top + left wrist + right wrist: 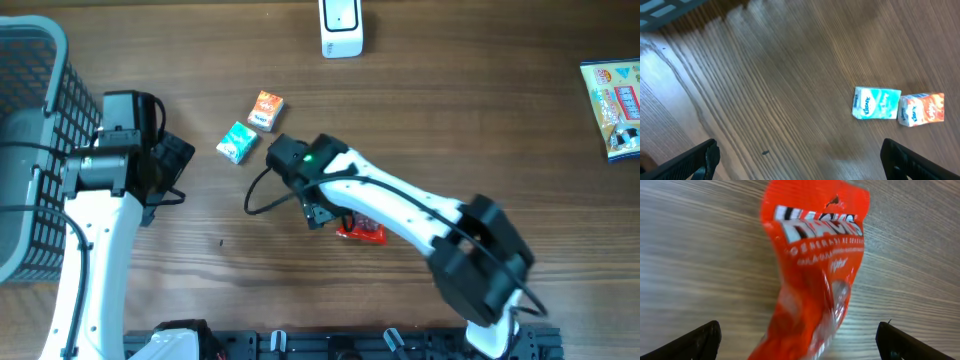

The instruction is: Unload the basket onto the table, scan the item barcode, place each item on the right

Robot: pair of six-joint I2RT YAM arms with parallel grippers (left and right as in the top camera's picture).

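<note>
Lower centre of the overhead view, on the wooden bench (420,90): one red foil packet (362,231) with white lettering, partly hidden under the right arm's white link.

Right wrist view: the same packet fills the middle, crumpled and slightly blurred, between the two fingers of the right pincer (800,339). The fingers stand wide apart at the lower corners, neither touching the packet.

Left wrist view: left pincer (800,156), fingers likewise wide apart, over bare wood.

Left of centre, overhead: teal tissue pack (236,142) and orange tissue pack (266,110), just beside each other, corners nearly touching.

Top centre: white scanner (341,27), well apart from the packet.

Left edge: grey mesh basket (30,150).

Right edge: colourful snack packet (612,108), cut off by the frame.
</note>
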